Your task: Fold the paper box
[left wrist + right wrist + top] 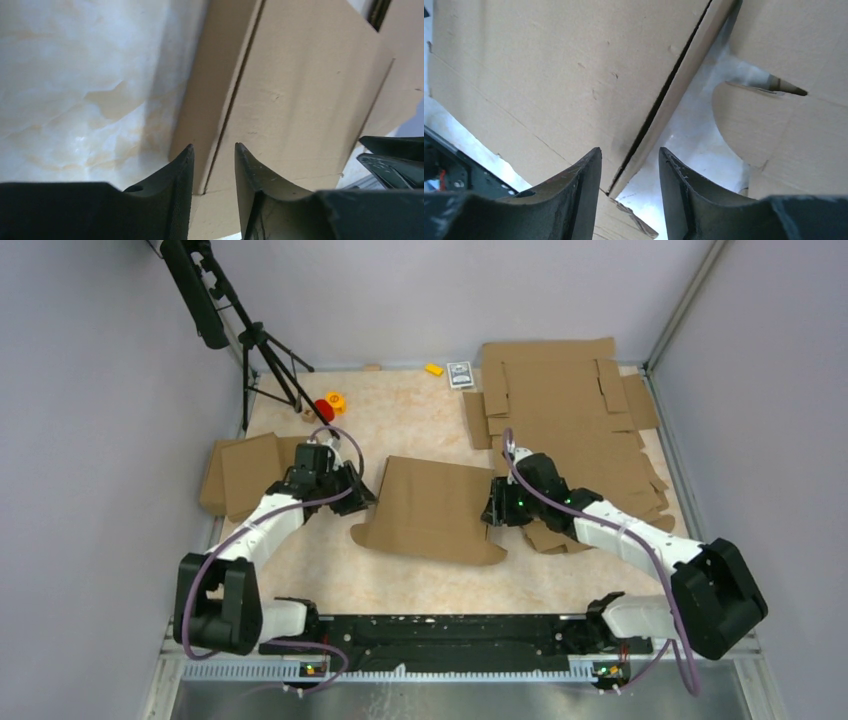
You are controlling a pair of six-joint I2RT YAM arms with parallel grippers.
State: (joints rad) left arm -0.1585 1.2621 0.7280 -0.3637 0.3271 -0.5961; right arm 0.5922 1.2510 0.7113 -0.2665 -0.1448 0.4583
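The paper box (430, 508) lies in the middle of the table as a brown cardboard box with raised side walls and its lid down, with curved flaps on its near edge. My left gripper (362, 495) is at its left edge. In the left wrist view the gripper (214, 145) is open, and a fold seam of the box (300, 90) runs up between the fingertips. My right gripper (492, 510) is at the box's right edge. It is also open (630, 149). The doubled edge of the box (549, 65) sits between its fingers, close to the left one and apart from the right one.
A pile of slotted cardboard sheets (570, 410) fills the back right and reaches under my right arm. Smaller cardboard pieces (245, 472) lie at the left edge. A black tripod (265, 350), red and yellow small objects (328, 405) and a card box (460, 374) stand at the back.
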